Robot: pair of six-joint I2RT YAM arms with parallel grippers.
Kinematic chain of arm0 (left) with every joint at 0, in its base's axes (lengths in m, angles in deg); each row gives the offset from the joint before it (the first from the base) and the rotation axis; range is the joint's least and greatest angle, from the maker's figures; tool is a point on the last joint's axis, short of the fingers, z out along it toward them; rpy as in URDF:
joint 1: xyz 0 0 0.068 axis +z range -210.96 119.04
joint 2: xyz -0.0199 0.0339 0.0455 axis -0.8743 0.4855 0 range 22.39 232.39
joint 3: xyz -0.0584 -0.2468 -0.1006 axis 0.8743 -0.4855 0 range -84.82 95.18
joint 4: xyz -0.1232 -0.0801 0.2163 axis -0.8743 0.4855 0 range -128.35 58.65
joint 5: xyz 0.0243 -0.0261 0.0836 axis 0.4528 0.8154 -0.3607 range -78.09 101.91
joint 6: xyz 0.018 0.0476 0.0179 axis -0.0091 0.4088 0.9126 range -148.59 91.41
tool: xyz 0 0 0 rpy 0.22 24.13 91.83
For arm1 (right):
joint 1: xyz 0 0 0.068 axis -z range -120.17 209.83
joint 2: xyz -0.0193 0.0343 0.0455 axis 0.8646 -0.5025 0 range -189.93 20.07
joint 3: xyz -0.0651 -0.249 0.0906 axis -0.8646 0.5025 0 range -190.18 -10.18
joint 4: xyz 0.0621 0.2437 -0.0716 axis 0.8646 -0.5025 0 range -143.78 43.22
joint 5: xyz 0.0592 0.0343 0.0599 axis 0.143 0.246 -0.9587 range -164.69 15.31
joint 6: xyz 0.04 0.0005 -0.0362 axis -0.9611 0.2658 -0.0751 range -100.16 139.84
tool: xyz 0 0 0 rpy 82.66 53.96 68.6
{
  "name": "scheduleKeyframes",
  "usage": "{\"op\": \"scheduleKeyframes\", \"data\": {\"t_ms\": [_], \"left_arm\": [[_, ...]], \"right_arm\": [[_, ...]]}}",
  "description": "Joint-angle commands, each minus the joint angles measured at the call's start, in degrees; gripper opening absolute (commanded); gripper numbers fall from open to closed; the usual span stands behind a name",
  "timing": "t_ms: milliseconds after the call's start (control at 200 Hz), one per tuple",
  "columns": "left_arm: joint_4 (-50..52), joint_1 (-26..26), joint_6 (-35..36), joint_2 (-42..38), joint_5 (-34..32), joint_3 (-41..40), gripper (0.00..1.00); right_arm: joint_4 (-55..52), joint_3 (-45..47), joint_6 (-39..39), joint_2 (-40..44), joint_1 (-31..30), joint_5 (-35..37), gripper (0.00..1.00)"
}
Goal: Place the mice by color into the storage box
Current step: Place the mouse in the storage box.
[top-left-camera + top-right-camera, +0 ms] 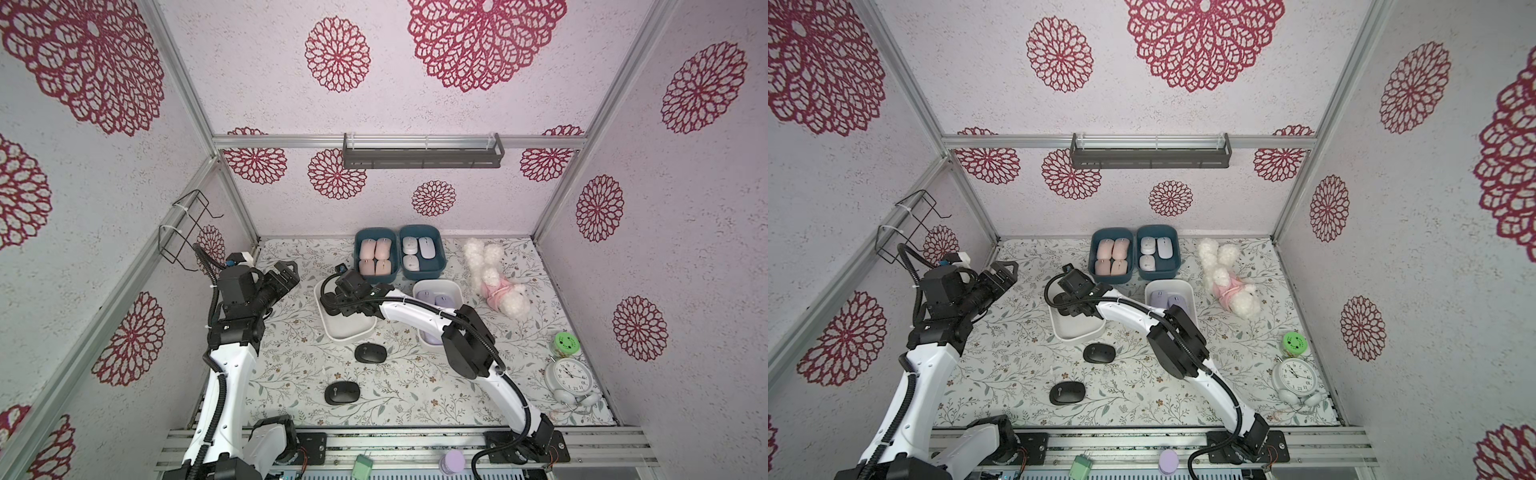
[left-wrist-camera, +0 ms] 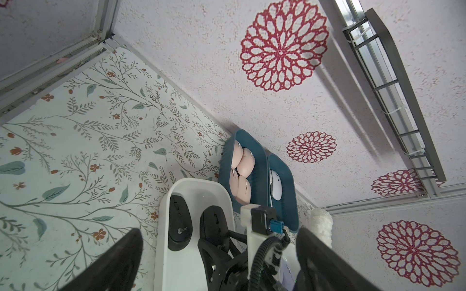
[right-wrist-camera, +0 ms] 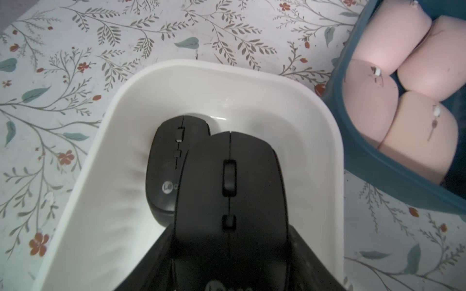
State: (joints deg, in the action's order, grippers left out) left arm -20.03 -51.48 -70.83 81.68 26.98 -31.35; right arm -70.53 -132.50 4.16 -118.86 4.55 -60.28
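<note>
**Top views:** The right arm (image 1: 415, 309) reaches across the floral mat (image 1: 291, 374) to a white box (image 1: 345, 334), and its wrist hides the back part of the box's inside. The forearm also covers part of a second white box (image 1: 453, 286), which holds lilac mice (image 1: 424, 296). At the back wall 2 teal boxes stand side by side. 4 pink mice (image 1: 376, 259) fill one and 3 pale mice (image 1: 417, 251) lie in the other. A loose mouse (image 1: 370, 353), black, lies just in front of the white box, and a second loose mouse (image 1: 1067, 392) lies nearer the arm bases. A plush (image 1: 494, 282), a jar (image 1: 566, 344) and a clock (image 1: 571, 374) line the mat's right side. The left claw (image 1: 286, 270) hangs open and empty over the mat's left side.

**Left wrist:** The spread fingers (image 2: 121, 257) frame the white box, where a boxed mouse (image 2: 179, 226) lies flat. The right arm's camera mount (image 2: 262, 219) partly blocks the teal boxes.

**Right wrist:** The right claw (image 3: 229, 239) is clamped on the sides of a held mouse (image 3: 229, 176), also black, inside the white box's rim. It overlaps the boxed mouse. Whether it touches the box floor cannot be told.
</note>
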Motion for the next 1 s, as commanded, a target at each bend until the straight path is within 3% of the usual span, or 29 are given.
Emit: {"op": "scheduleKeyframes", "data": {"t_ms": [0, 185, 996], "left_arm": [[-0.13, -0.27, -0.39, 0.28, 0.48, 1.6, 0.97], [-0.12, -0.28, -0.39, 0.59, 0.57, 1.54, 0.97], [0.05, -0.25, -0.66, 2.01, 1.94, 2.12, 0.97]], "right_arm": [[-3.6, -7.43, -1.55, -2.61, -0.16, 5.48, 0.4], [-6.88, -14.94, -2.77, -8.27, -0.13, 8.07, 0.4], [-5.96, -15.32, -0.47, -9.51, 1.78, 0.97, 0.57]]}}
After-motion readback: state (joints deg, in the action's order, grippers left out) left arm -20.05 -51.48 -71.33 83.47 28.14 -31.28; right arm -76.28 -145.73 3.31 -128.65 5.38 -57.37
